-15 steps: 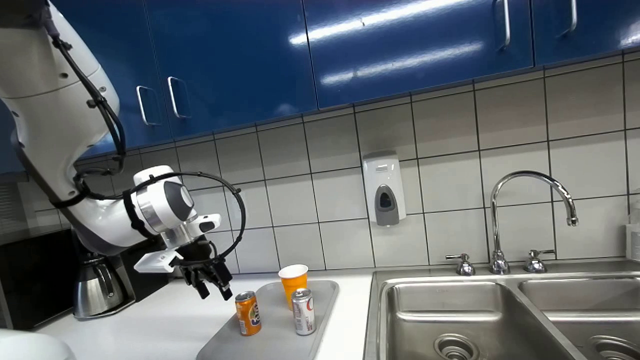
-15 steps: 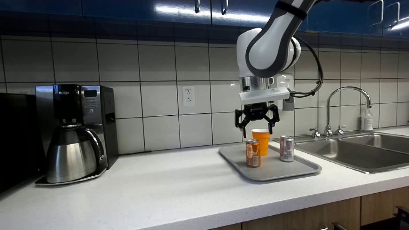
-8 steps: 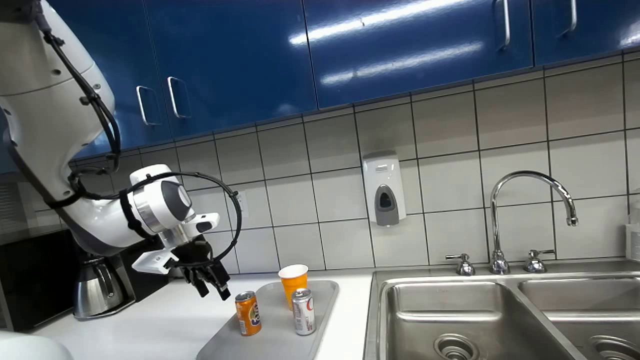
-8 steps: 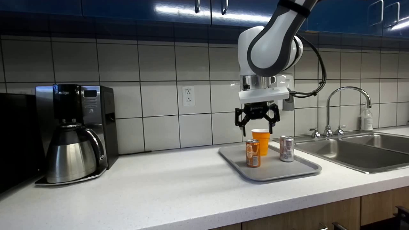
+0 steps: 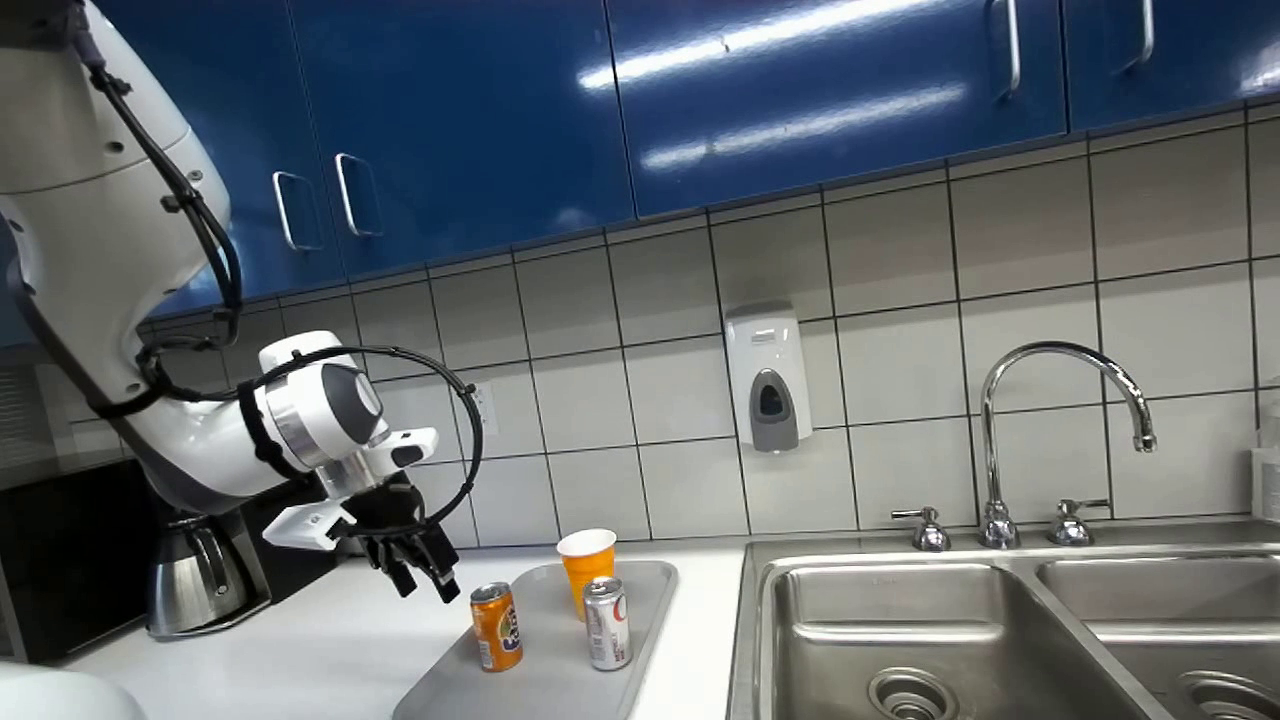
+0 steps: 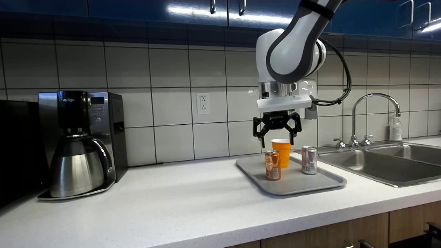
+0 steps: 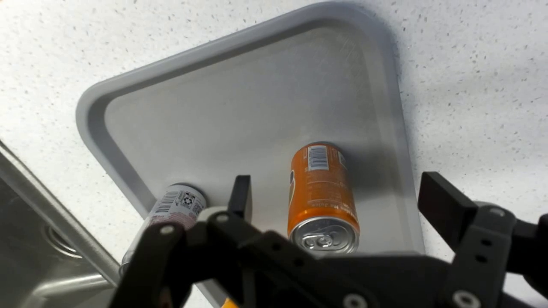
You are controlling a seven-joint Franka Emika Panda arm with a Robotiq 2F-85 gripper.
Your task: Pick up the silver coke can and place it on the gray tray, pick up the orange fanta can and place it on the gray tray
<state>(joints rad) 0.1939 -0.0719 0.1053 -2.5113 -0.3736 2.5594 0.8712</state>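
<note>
The silver coke can (image 5: 608, 625) stands upright on the gray tray (image 5: 540, 690); it also shows in an exterior view (image 6: 309, 162). In the wrist view the silver can (image 7: 177, 205) is partly hidden by a finger. The orange fanta can (image 5: 496, 628) stands upright on the tray (image 6: 293, 187), also seen in an exterior view (image 6: 273, 167). My gripper (image 6: 277, 143) is open and empty, above the tray and higher than the cans. In the wrist view the fanta can (image 7: 323, 188) shows between the open fingers (image 7: 341, 199), touching neither.
An orange cup with a pale rim (image 5: 587, 565) stands on the tray behind the cans. The steel sink (image 6: 372, 165) and faucet (image 5: 1000, 450) lie beside the tray. A coffee maker (image 6: 82, 144) stands across the counter. A wall soap dispenser (image 5: 768, 375) hangs behind.
My arm has hardly moved. The gripper stays open. The cans, cup and tray have not moved.
</note>
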